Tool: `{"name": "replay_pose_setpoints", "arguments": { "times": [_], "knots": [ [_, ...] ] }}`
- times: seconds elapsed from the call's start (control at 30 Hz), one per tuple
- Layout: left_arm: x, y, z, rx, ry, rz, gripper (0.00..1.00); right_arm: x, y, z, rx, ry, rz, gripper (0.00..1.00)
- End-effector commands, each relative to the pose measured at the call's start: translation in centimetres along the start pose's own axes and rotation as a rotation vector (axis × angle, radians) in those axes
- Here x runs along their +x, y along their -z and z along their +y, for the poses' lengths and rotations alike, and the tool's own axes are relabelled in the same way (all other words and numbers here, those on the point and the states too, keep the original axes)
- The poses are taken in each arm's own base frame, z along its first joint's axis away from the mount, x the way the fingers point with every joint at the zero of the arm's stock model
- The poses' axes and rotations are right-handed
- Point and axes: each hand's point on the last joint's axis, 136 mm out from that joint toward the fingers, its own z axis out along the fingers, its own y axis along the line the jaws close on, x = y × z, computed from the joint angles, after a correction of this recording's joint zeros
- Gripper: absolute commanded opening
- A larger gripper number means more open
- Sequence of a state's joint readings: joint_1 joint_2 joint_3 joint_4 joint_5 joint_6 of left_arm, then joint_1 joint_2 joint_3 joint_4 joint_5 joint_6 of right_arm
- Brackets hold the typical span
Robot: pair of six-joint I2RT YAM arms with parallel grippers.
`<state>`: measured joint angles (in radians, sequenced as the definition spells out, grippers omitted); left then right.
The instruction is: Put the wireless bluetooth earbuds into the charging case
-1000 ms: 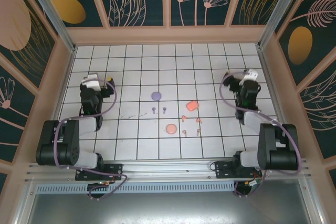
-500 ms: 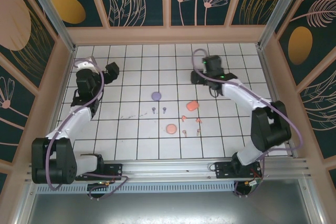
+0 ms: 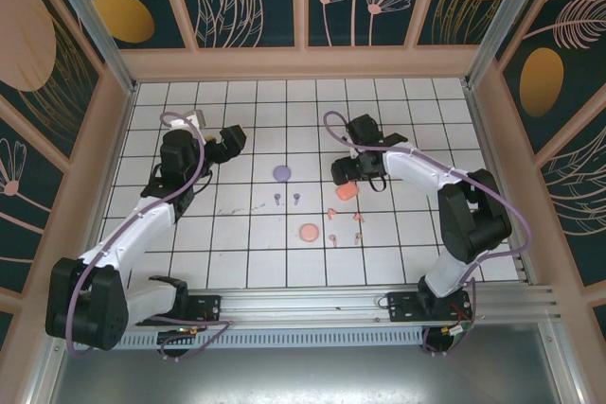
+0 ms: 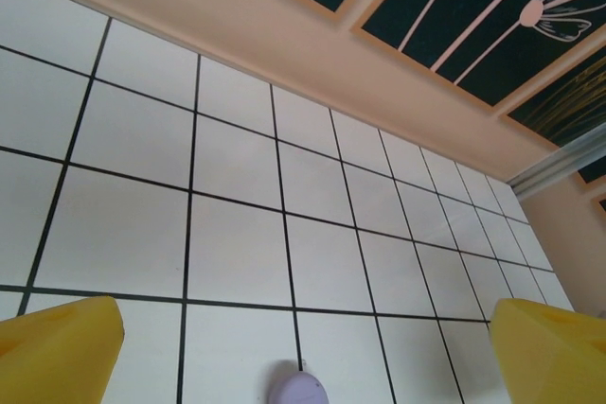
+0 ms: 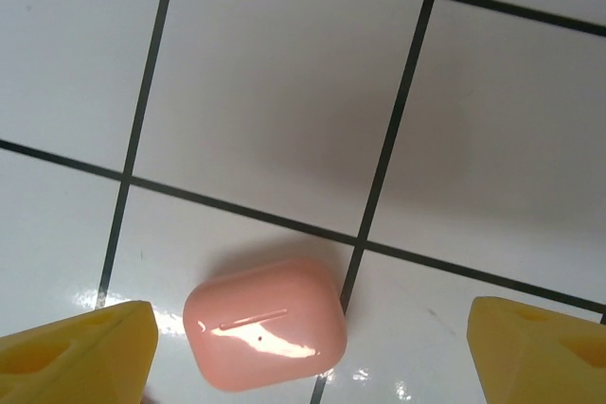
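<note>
1. Tiled white surface [image 3: 237, 262], fenced by floral panels, carries every part near its centre.
2. Pink case [image 5: 265, 324] lies flat and appears closed, just beyond the pink buds [image 3: 331, 214]. Judgement: it must be opened before any bud can be seated.
3. Four pink buds and two lilac buds [image 3: 276, 200] lie loose on the tiles, apart from one another. None is in a case.
4. Right hand [image 3: 346, 172] is released. Its fingers [image 5: 76, 352] stand wide on either side of the pink case and touch neither flank. Judgement: this straddle lines up a grip across the case body.
5. Left hand [image 3: 231, 136] is released and empty, over bare tiles to the left of a lilac disc [image 4: 301, 390]. Judgement: it is staged for the lilac parts.
6. A pink disc [image 3: 309, 232] lies near the pink buds, and neither hand touches it.
</note>
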<state>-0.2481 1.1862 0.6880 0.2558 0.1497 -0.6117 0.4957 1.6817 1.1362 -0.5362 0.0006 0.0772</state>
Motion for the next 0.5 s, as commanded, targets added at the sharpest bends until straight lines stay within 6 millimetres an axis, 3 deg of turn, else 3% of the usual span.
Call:
{"name": "replay_pose_setpoints", "arguments": {
  "times": [0.0, 0.47],
  "knots": [
    [0.4, -0.4, -0.6, 0.011, 0.006, 0.031, 0.99, 1.3, -0.5, 0.7, -0.020, 0.051, 0.075, 0.86],
    [0.6, -1.7, -1.4, 0.023, -0.017, 0.063, 0.99, 3.1, -3.5, 1.1, 0.017, 0.099, 0.178, 0.85]
  ]
}}
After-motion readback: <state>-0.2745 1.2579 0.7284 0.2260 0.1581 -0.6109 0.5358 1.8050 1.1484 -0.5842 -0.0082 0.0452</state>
